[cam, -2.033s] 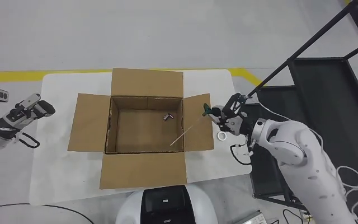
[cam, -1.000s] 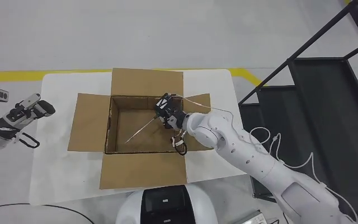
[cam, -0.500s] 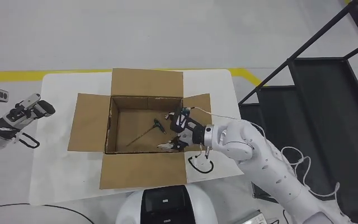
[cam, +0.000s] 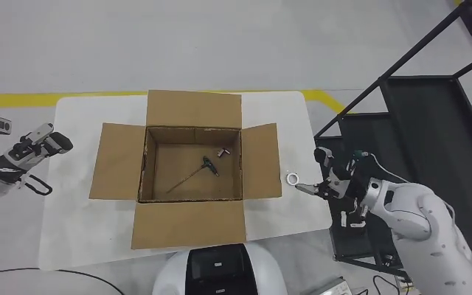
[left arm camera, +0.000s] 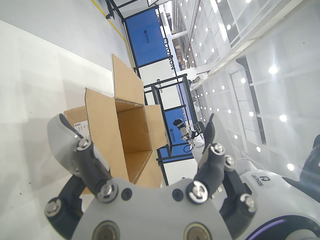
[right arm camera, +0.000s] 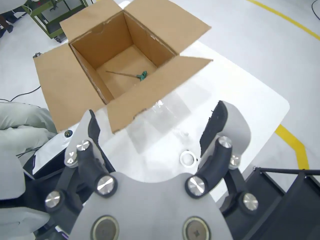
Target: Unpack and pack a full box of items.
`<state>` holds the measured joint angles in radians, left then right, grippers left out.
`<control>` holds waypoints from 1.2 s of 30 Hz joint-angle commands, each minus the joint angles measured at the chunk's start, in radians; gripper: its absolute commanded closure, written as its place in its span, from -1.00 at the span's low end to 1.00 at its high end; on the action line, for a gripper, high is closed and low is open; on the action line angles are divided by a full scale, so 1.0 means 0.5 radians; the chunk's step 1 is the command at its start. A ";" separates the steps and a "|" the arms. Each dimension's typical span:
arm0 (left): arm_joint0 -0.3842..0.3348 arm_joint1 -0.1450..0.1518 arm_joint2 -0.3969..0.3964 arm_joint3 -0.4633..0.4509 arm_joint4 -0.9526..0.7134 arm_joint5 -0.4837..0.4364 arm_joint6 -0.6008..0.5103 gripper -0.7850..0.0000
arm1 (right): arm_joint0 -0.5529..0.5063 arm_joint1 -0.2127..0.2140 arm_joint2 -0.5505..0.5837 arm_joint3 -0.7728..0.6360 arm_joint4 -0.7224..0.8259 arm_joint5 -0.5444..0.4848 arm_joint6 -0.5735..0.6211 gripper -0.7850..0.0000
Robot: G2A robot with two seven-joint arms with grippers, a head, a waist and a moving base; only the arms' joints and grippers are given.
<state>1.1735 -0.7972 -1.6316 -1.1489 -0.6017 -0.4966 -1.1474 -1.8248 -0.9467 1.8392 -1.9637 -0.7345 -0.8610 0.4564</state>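
While a green-handled key [cam: 195, 172] lies inside the open box [cam: 118, 161], the right gripper [cam: 313, 173] is seen spread wide and empty at the box's 3 o'clock, beside a white ring [cam: 292, 178]; the left gripper [cam: 40, 144], also spread and empty, at 9 o'clock.

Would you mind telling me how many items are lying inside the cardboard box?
2. A green-handled T-wrench lies mid-floor of the cardboard box; a small dark item sits near its far wall. More could hide behind the near wall.
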 commanded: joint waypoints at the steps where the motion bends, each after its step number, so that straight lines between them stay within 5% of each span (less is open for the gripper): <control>1: 0.000 0.000 0.000 0.000 0.000 0.000 0.000 -1.00 | 0.004 0.005 -0.006 0.127 -0.028 -0.086 -0.001 -1.00; 5: 0.000 0.000 0.000 0.000 0.000 0.000 0.000 -1.00 | 0.059 0.004 -0.112 0.299 -0.189 -0.071 0.017 -1.00; 15: 0.000 0.000 0.000 0.000 0.000 0.000 0.000 -1.00 | 0.492 -0.062 -0.639 0.861 -0.489 0.464 -0.067 -1.00; 18: 0.000 0.000 0.000 0.000 0.000 0.000 0.000 -1.00 | 0.645 -0.082 -0.734 1.050 -0.460 0.587 -0.031 -0.43; 19: 0.000 0.000 0.000 0.000 0.000 0.000 0.000 -1.00 | 0.684 -0.089 -0.760 1.105 -0.425 0.606 -0.029 -0.07; 20: 0.000 0.000 0.000 0.000 0.000 0.000 0.000 -1.00 | 0.721 -0.094 -0.778 1.156 -0.417 0.633 -0.015 0.02; 36: 0.000 0.000 0.000 0.000 0.000 0.000 0.000 -1.00 | 0.916 -0.140 -0.990 1.463 -0.544 0.863 -0.031 0.14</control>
<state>1.1735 -0.7972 -1.6316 -1.1489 -0.6017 -0.4966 -1.1474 -1.3667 -1.0167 1.3467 -1.2287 -0.9979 -0.4339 0.4399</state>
